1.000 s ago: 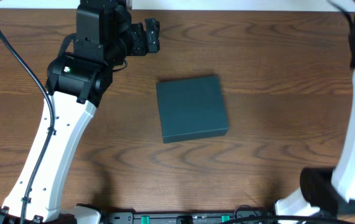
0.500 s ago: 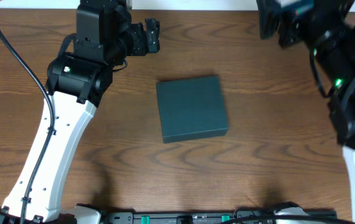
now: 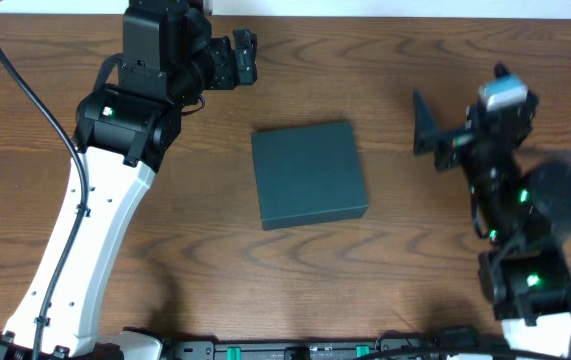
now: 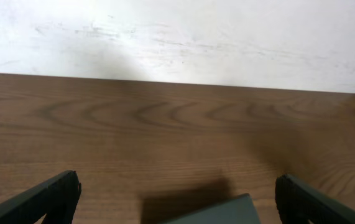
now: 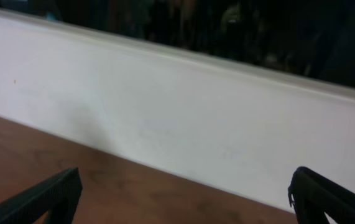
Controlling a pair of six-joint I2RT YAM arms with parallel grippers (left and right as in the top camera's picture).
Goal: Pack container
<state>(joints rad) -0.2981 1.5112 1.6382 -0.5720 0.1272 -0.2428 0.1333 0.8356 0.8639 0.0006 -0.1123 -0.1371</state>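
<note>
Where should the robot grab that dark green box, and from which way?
Probably from straight above, pinching two opposite side walls. The dark teal box lies flat and shut on the table, so its smooth top gives nothing to pinch, while its upright walls stand free all around. Whether it is too wide for that pinch cannot be told.

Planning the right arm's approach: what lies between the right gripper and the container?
Nothing. In the overhead view, only bare wooden table lies between the right gripper and the container.
</note>
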